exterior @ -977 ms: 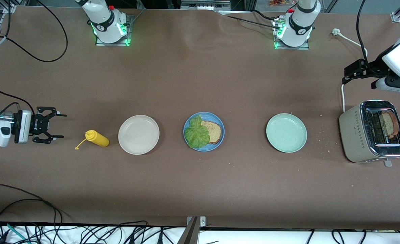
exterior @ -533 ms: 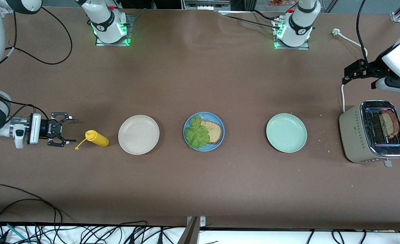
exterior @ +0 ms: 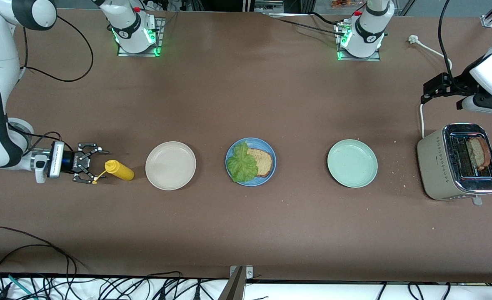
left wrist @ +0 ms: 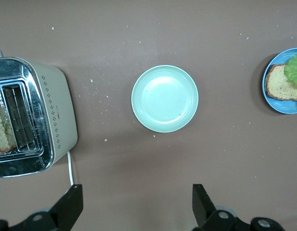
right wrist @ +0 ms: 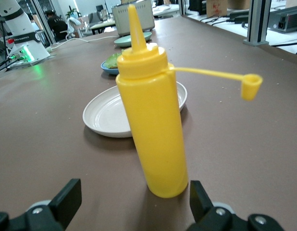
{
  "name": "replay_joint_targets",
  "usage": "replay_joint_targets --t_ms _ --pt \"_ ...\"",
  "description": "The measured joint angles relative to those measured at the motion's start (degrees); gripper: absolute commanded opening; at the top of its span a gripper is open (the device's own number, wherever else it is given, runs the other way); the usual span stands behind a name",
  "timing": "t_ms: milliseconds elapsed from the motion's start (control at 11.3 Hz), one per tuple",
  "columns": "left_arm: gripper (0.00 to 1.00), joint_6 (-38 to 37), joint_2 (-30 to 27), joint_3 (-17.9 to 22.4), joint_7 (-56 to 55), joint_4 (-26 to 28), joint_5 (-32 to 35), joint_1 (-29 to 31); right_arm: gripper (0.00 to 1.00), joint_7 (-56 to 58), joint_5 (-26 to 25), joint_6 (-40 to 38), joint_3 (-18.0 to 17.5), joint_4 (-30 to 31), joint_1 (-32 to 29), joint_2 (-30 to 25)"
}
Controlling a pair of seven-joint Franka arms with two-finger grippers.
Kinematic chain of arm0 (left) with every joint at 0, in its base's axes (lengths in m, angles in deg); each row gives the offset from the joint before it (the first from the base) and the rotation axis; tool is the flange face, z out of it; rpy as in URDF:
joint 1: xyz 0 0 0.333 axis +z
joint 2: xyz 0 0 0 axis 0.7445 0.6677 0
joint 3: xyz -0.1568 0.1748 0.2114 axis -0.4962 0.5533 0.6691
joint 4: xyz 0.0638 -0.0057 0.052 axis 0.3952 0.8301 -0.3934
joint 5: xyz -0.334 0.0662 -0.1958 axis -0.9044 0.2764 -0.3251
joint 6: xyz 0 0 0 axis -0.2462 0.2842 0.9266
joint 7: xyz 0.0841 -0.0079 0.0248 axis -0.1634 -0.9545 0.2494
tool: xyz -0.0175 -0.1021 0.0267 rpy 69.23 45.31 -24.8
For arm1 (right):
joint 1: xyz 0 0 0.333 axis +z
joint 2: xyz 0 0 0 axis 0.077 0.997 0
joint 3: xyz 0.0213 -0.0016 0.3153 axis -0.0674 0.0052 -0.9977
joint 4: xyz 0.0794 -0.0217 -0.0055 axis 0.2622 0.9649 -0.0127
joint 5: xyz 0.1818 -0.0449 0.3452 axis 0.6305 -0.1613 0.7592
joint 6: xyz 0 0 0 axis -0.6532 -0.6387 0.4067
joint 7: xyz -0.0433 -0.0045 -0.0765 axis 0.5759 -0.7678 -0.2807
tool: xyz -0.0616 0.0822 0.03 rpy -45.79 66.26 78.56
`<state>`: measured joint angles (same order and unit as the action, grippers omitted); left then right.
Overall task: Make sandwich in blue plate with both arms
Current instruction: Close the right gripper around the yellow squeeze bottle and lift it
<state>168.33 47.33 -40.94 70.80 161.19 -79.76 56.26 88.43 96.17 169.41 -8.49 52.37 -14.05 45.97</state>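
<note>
The blue plate [exterior: 250, 181] lies mid-table with one brown bread slice [exterior: 263, 161] and a green lettuce leaf [exterior: 241, 164] lying partly over it. A second bread slice [exterior: 477, 151] stands in a slot of the toaster [exterior: 435, 166]. My right gripper [exterior: 98, 166] is open, low by the table, its fingers just short of an upright yellow squeeze bottle [exterior: 121, 171]. In the right wrist view the bottle [right wrist: 153, 125] stands just ahead of the open right gripper [right wrist: 133, 202]. My left gripper [exterior: 434, 88] is open and empty over the table by the toaster, and waits [left wrist: 136, 197].
A cream-beige plate [exterior: 170, 183] lies between the bottle and the blue plate. A pale mint-green plate [exterior: 352, 163] lies between the blue plate and the toaster, also in the left wrist view [left wrist: 164, 98]. A white cord [exterior: 422, 121] runs from the toaster. Crumbs lie near it.
My right gripper has moved along the table toward the yellow bottle and now has its fingers just short of it. The left arm, plates and bread have not moved.
</note>
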Motion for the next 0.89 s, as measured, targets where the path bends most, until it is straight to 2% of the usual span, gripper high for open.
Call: replay_joint_targets --t_ms 355,533,622,711,800,888 --pt "1.00 0.0 0.0 0.0 0.0 0.0 0.0 0.0 1.00 2.5 5.4 0.9 -0.5 -0.1 2.2 3.5" --pt "1.00 0.0 0.0 0.0 0.0 0.0 0.0 0.0 1.00 2.6 6.0 2.9 -1.8 -0.1 2.9 4.1" --pt "1.00 0.0 0.0 0.0 0.0 0.0 0.0 0.0 0.92 2.6 6.2 4.1 -2.1 -0.2 3.2 4.2" --pt "1.00 0.0 0.1 0.0 0.0 0.0 0.0 0.0 0.75 2.6 6.4 5.0 -2.3 -0.2 3.5 4.3" --pt "1.00 0.0 0.1 0.0 0.0 0.0 0.0 0.0 0.47 2.6 6.4 5.8 -2.3 -0.3 3.8 4.3" --pt "1.00 0.0 0.1 0.0 0.0 0.0 0.0 0.0 0.26 2.6 6.4 6.7 -2.3 -0.4 3.9 4.3"
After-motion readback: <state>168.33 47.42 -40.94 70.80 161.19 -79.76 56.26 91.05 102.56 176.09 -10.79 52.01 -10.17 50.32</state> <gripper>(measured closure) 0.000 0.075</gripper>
